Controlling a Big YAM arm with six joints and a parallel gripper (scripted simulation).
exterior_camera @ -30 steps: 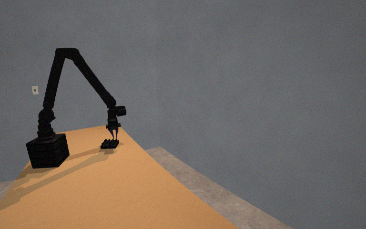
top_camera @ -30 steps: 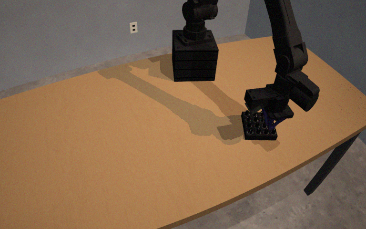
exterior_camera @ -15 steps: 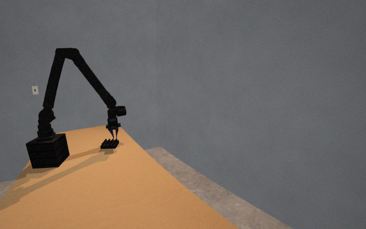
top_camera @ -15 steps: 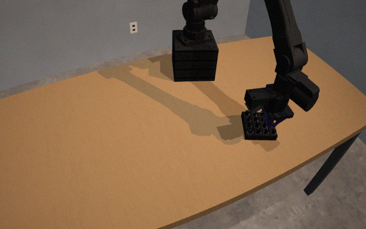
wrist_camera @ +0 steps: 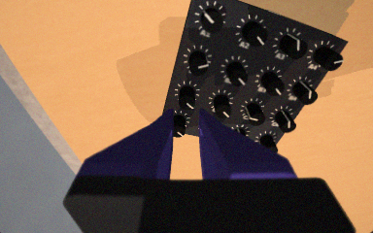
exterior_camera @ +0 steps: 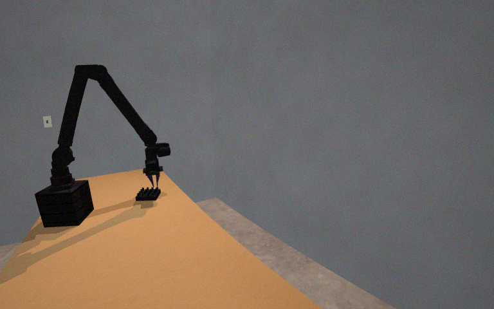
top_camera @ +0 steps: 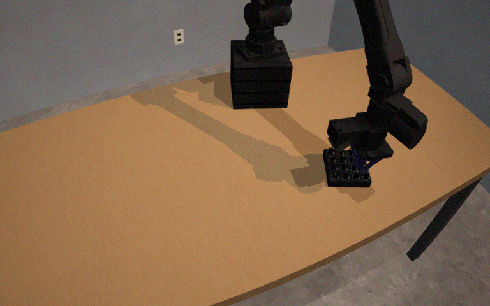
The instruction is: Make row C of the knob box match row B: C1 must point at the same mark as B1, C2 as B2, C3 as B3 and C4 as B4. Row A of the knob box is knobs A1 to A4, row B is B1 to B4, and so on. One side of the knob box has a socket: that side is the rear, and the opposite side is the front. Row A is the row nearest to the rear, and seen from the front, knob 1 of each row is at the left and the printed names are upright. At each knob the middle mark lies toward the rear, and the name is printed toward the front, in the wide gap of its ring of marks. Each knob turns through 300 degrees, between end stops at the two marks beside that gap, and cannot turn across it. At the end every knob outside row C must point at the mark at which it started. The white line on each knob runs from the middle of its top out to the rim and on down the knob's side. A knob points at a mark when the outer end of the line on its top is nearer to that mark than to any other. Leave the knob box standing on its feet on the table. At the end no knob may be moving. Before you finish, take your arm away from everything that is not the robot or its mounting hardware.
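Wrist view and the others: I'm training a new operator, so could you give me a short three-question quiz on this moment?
1. True or false: the purple-fingered gripper is clamped on a knob of the black knob box.
2. Where is the box on the tan wooden table? A) against the arm's black block base B) apart from the base, near the table's edge C) on the floor.
3. In the wrist view, which lettered row lies farthest from the gripper?

Key: 1 false, its fingers stand narrowly apart with nothing between them; 2 B; 3 row A.
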